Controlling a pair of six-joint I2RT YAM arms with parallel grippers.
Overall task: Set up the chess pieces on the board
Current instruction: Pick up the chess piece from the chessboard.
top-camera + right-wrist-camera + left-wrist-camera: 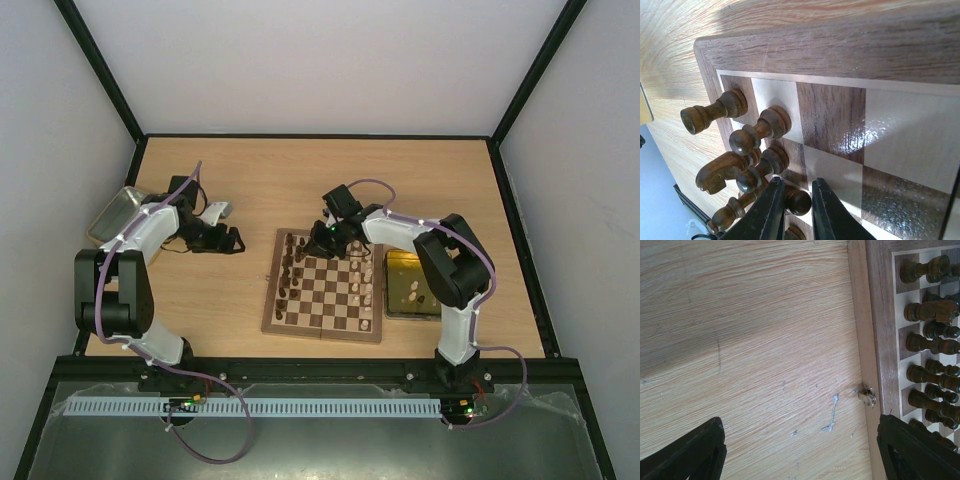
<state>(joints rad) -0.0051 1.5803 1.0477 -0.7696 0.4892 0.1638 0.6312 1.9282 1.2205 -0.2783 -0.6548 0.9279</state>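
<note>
The board (pixel 322 330) lies mid-table, with dark chess pieces (pixel 290 275) lined along its left side and pale ones (pixel 367 285) along its right. My right gripper (pixel 330 236) reaches over the board's far left corner. In the right wrist view its fingers (pixel 771 210) of the right gripper (pixel 797 183) press both sides of a dark pawn's round head (pixel 799 201); the pawn stands on the board (pixel 840 45) beside other dark pawns (pixel 760 131) and a knight (pixel 720 172). My left gripper (pixel 225 240) (pixel 800 440) hangs open over bare table, left of the board's border (pixel 885 340).
A yellowish tray (pixel 397 262) holding a few pieces sits against the board's right side. A grey metal tray (pixel 115 215) lies at the far left near the wall. A small brass clasp (pixel 868 394) sticks out of the board's edge.
</note>
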